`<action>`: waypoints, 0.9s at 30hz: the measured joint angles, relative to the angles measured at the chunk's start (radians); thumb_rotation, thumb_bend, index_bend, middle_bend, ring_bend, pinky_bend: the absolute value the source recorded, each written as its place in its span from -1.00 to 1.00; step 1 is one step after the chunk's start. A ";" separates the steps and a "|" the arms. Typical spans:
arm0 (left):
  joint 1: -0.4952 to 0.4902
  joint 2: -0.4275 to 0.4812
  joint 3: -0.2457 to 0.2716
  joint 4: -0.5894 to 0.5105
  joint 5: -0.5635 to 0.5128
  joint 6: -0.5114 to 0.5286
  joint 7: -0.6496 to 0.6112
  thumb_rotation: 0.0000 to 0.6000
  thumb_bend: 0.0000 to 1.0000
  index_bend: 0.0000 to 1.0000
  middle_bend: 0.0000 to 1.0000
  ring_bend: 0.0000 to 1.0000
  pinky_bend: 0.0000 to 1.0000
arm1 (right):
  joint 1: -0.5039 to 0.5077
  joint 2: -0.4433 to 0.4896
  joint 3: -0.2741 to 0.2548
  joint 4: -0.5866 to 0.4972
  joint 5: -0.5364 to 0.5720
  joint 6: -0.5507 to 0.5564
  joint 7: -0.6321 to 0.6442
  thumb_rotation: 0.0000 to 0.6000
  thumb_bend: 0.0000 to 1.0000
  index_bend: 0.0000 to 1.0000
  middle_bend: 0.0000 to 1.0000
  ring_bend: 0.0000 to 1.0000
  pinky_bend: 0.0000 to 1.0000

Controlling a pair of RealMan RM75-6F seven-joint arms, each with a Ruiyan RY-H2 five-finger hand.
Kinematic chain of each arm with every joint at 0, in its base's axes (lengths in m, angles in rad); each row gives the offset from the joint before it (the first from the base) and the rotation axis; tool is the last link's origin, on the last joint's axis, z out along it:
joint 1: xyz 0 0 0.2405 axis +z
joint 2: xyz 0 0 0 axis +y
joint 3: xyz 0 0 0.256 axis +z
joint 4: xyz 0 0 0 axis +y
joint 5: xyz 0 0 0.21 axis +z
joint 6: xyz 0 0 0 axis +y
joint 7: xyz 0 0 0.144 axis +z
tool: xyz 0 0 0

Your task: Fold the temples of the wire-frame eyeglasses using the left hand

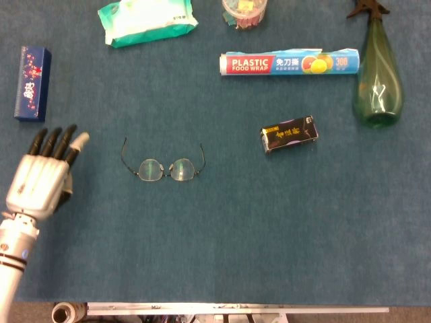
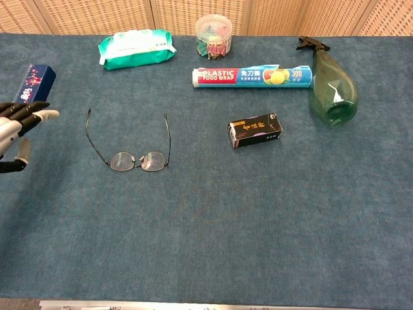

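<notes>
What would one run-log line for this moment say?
left hand: open, apart from eyeglasses | eyeglasses: on table, temples unfolded | right hand: not in view

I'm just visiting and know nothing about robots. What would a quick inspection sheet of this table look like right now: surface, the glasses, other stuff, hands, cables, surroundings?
Surface: blue carpet-like table cover, flat.
Job's things: wire-frame eyeglasses lie with both temples unfolded, pointing away from the robot; nothing touches them.
Clutter: wet wipes pack, clear tub of colourful items, plastic food wrap box, green spray bottle on its side, small black box, dark blue box.
Hands: left hand is empty, fingers extended, well to the left of the eyeglasses; right hand not in view.
Cables: nothing seen.
Surroundings: woven tan panels behind the table; metal table edge nearest the robot.
</notes>
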 measured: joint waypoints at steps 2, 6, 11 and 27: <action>-0.001 -0.023 -0.027 0.017 -0.009 0.021 0.001 1.00 0.27 -0.85 -1.00 -1.00 -1.00 | 0.000 0.000 0.000 0.000 0.000 0.000 0.000 1.00 -0.63 -0.34 -0.41 -0.54 -0.24; -0.007 -0.071 -0.069 0.058 -0.011 0.059 0.008 1.00 0.17 -0.85 -1.00 -1.00 -1.00 | 0.001 0.000 0.000 0.000 0.001 -0.002 -0.001 1.00 -0.63 -0.34 -0.41 -0.54 -0.24; -0.026 -0.112 -0.107 0.103 -0.020 0.065 0.025 1.00 0.02 -0.85 -1.00 -1.00 -1.00 | 0.000 0.001 0.000 0.000 0.001 0.000 0.002 1.00 -0.63 -0.34 -0.41 -0.54 -0.24; -0.054 -0.145 -0.140 0.126 -0.042 0.054 0.041 1.00 -0.36 -0.88 -1.00 -1.00 -1.00 | 0.002 0.001 -0.001 0.001 0.001 -0.004 0.002 1.00 -0.63 -0.34 -0.41 -0.54 -0.24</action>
